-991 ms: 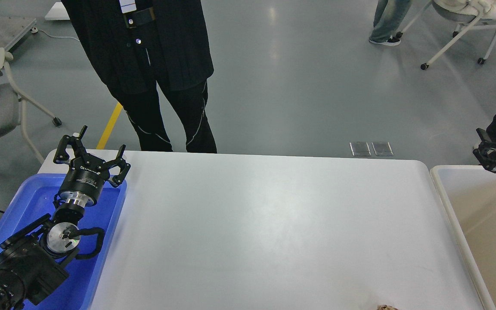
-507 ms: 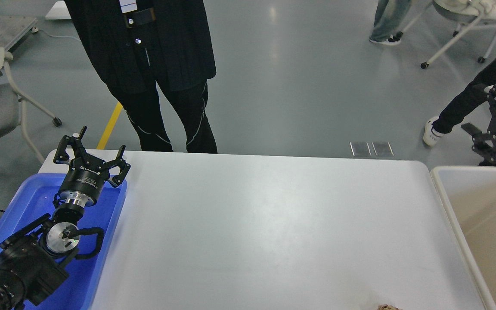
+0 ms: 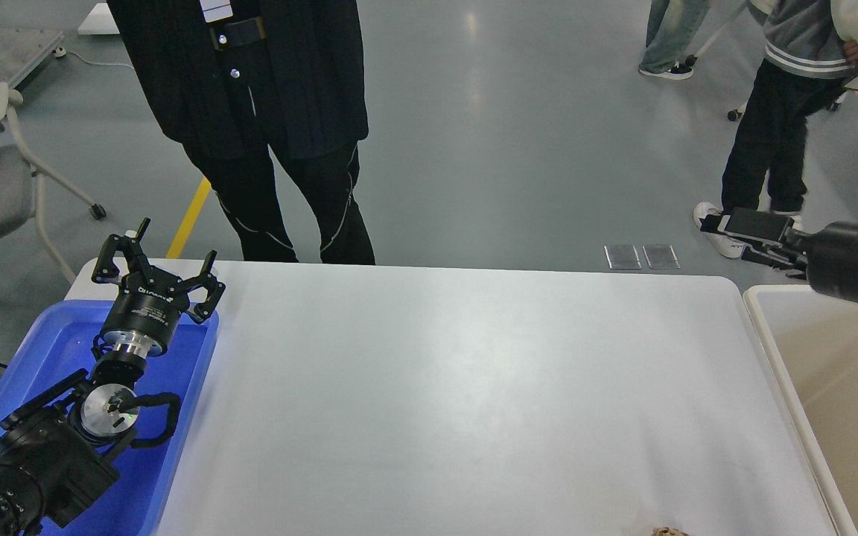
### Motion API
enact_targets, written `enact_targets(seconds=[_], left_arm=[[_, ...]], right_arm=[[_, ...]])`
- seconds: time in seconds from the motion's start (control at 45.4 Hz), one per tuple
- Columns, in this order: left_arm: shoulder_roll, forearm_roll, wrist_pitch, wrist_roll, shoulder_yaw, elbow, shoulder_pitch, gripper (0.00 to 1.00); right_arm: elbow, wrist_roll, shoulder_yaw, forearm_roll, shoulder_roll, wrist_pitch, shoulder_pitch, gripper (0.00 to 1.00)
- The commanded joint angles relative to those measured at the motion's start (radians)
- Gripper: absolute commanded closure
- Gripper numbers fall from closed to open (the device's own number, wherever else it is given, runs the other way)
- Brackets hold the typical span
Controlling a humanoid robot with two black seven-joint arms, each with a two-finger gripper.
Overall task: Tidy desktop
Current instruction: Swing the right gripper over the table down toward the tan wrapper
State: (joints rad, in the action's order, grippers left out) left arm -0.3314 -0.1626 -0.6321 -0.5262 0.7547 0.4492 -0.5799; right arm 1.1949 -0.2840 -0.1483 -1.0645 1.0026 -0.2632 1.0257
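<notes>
1. Large white rectangular worktop (image 3: 459, 387), rounded corners, smooth and slightly glossy surface; fills most of the head view.
2. Blue plastic tray (image 3: 42, 350), rectangular with a raised rim, at the worktop's left end; whether it rests on the worktop or just beside it cannot be told.
3. Beige-white rectangular bin (image 3: 831, 387), just beside the worktop's right edge.
4. Small brownish object (image 3: 669, 531) on the worktop at the near edge, towards the right; mostly cut off, kind unclear.
</notes>
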Motion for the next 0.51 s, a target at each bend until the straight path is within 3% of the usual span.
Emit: enact_targets(seconds=[0.0,0.176,0.485], left_arm=[[0.000,0.000,0.000,0.000,0.000,0.000,0.000,0.00],[0.000,0.000,0.000,0.000,0.000,0.000,0.000,0.00],[0.000,0.000,0.000,0.000,0.000,-0.001,0.000,0.00]], right_arm=[[0.182,-0.001,0.167,-0.342,0.047,-0.002,0.030,0.00],[0.232,-0.001,0.280,-0.546,0.063,-0.001,0.030,0.00],[0.325,-0.004,0.460,-0.624,0.131,0.002,-0.013,0.00]])
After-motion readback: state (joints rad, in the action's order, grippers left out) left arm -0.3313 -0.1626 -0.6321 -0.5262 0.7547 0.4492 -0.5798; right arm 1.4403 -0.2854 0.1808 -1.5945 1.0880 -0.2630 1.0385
